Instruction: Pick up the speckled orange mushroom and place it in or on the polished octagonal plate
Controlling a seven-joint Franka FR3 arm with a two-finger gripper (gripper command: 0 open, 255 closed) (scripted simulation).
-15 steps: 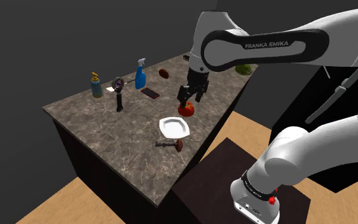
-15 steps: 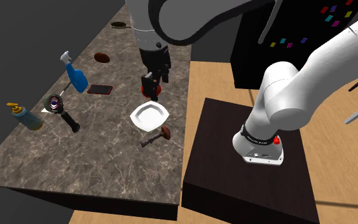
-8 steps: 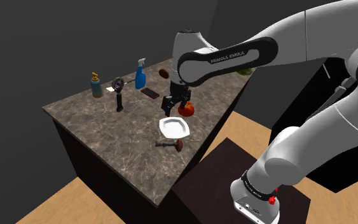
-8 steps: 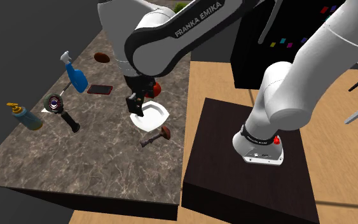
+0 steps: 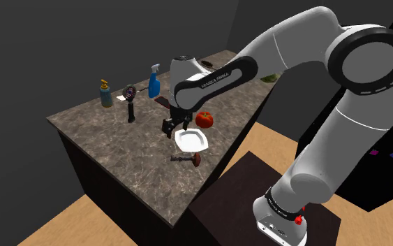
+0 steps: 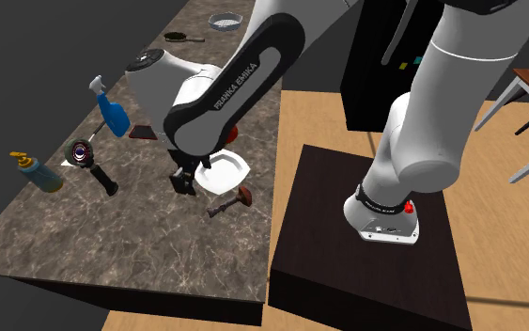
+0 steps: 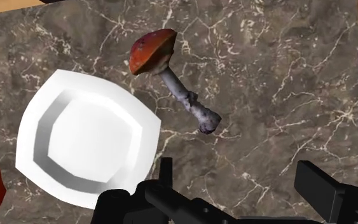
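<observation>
The mushroom (image 7: 171,70) lies on its side on the marble counter, with an orange-red cap and a pale grey stem. It shows beside the white octagonal plate (image 5: 191,140) as the mushroom (image 5: 190,160), and likewise as the mushroom (image 6: 234,200) next to the plate (image 6: 223,172). My gripper (image 5: 168,128) hangs low over the counter at the plate's edge, on the shoulder view's left. In the second exterior view the gripper (image 6: 184,181) is just left of the plate. The gripper (image 7: 238,173) is open and empty, looking down with the mushroom ahead of the fingers and the plate (image 7: 85,146) beside them.
A red tomato-like object (image 5: 204,119) sits just beyond the plate. Further back stand a blue spray bottle (image 5: 154,82), a yellow-capped bottle (image 5: 105,93), a black handheld tool (image 5: 130,105) and a red phone (image 6: 145,133). The counter edge runs close to the mushroom.
The arm has swung from above the red object, across the plate, to the plate's far side on the shoulder view's left, and dropped lower. The fingers stayed open.
</observation>
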